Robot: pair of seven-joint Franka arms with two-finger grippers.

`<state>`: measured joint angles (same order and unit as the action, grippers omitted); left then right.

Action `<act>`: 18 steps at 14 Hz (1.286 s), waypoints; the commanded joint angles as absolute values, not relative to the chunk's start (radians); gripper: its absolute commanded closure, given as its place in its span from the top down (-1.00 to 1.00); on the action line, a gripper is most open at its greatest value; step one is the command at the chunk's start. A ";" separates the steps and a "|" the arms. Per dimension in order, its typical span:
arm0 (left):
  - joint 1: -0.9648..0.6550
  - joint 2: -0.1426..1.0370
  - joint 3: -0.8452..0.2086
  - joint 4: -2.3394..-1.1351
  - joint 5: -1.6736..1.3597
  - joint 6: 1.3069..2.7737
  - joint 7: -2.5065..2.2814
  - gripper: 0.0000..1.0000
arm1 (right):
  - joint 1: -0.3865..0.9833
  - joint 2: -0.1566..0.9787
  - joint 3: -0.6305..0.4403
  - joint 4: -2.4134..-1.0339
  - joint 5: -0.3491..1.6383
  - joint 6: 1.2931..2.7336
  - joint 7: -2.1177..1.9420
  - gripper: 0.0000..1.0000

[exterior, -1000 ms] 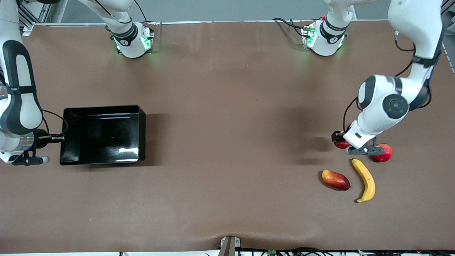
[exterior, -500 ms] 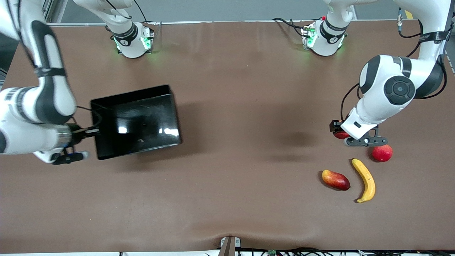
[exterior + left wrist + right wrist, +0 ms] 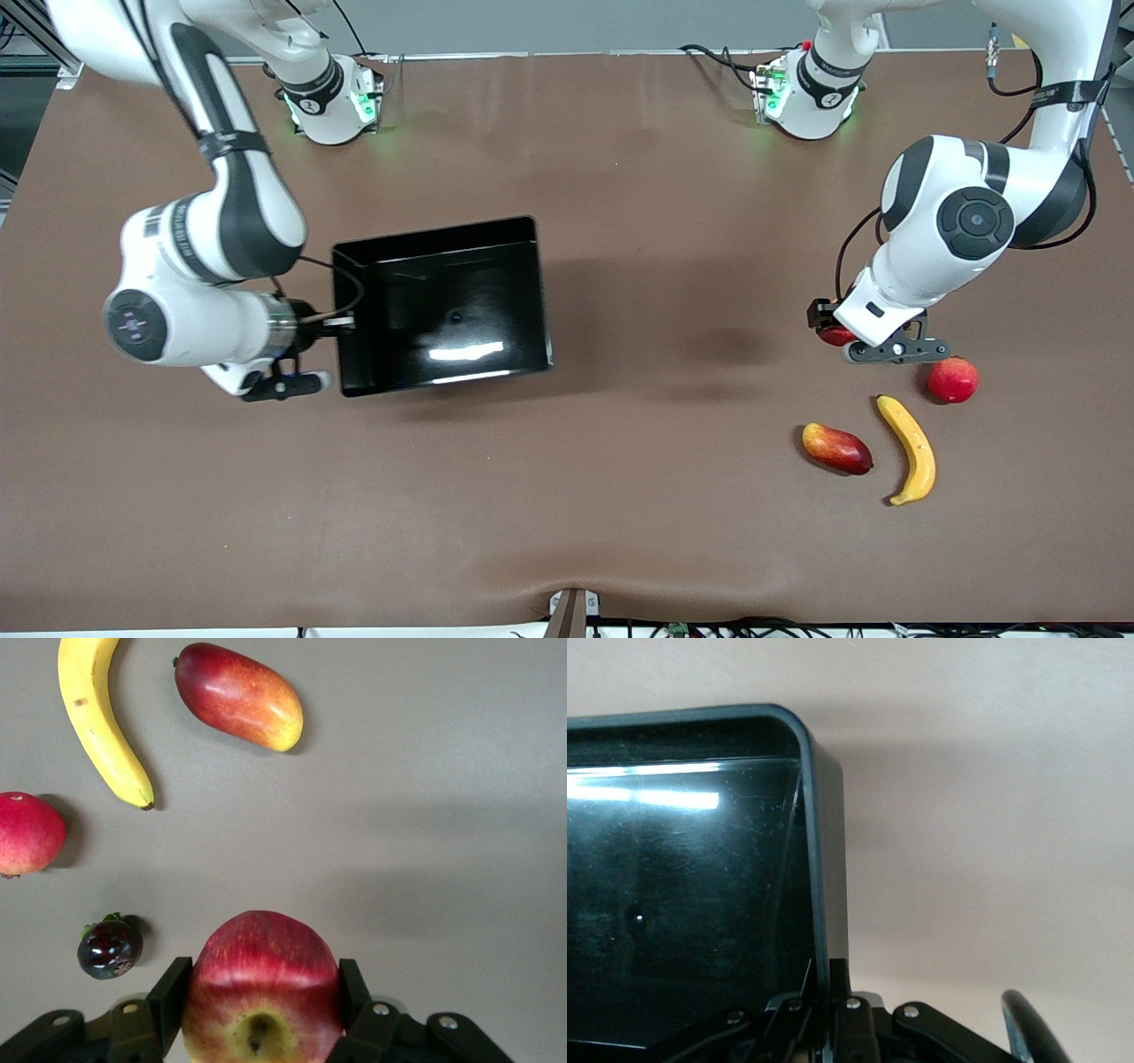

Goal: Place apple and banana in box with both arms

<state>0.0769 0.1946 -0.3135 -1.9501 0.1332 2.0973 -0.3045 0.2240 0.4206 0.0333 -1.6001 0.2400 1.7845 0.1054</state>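
Note:
The apple, red with a yellow stem end, sits between the black fingers of my left gripper, which is shut on it. In the front view that gripper hangs with the apple over the table at the left arm's end. The banana lies on the table close by, nearer the front camera. My right gripper is shut on the short wall of the black box. The box holds nothing and hangs over the middle of the table, toward the right arm's end.
A red-yellow mango lies beside the banana. A round red fruit sits just past the left gripper toward the table's end. A small dark fruit rests under the left hand.
The right arm has carried the box from the table's end toward the middle. The left gripper, still holding the apple, has drawn up and away from the round red fruit.

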 commanded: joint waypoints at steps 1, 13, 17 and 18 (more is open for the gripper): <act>0.083 0.163 -0.356 -1.944 0.123 2.060 -0.357 -1.00 | 0.331 0.420 0.025 -1.611 0.278 1.891 0.243 -1.00; 0.074 0.198 -0.492 -1.921 0.124 2.071 -0.560 -1.00 | 0.543 0.623 0.021 -1.611 0.368 2.270 0.324 -1.00; 0.017 0.259 -0.506 -1.885 0.133 2.078 -0.691 -1.00 | 0.575 0.657 0.020 -1.609 0.365 2.335 0.367 -0.58; 0.008 0.277 -0.506 -1.878 0.136 2.098 -0.743 -1.00 | 0.574 0.654 0.018 -1.609 0.362 2.333 0.377 0.80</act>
